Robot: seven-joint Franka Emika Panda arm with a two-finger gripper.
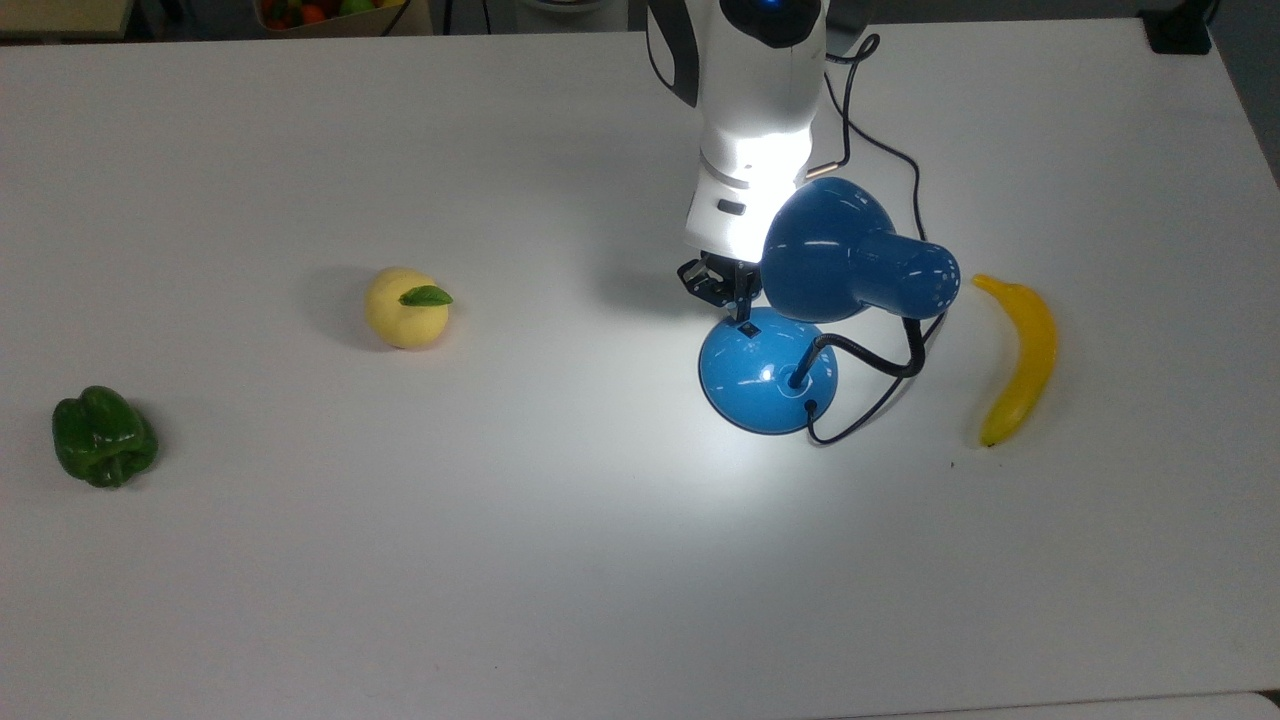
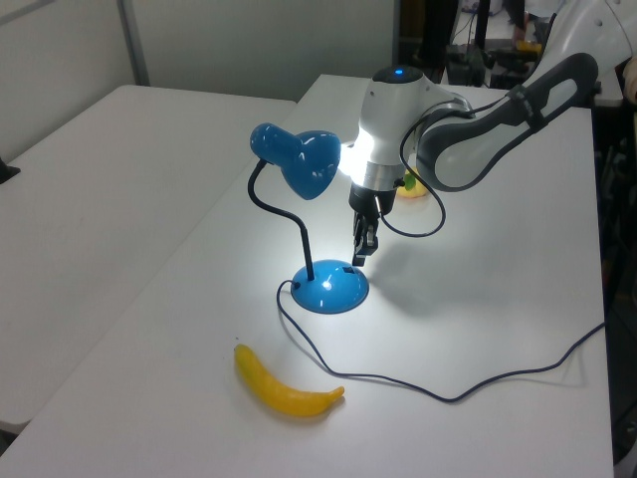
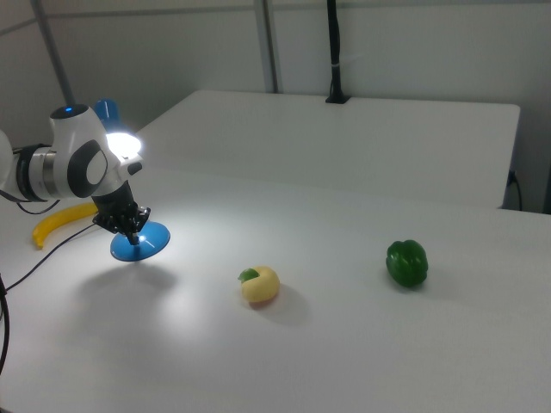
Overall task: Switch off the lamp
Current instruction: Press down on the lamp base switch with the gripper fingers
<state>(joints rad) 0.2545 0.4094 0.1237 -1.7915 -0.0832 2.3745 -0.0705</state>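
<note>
Blue gooseneck lamp [image 1: 768, 372] upright on table, lit, shade tilted twd top view's left.

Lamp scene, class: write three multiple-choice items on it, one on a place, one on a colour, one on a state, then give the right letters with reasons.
1. In the top view, the banana lies where from the lamp?
A. right
B. left
C. on its base

2. What colour is the pepper?
A. red
B. green
C. yellow

3. Is the lamp lit?
A. off
B. on
C. unplugged and tipped over

Key: 1 A, the banana lies at the top view's right of the base. 2 B, its skin is green. 3 B, a bright pool lights the table and the gripper over the base.
</note>
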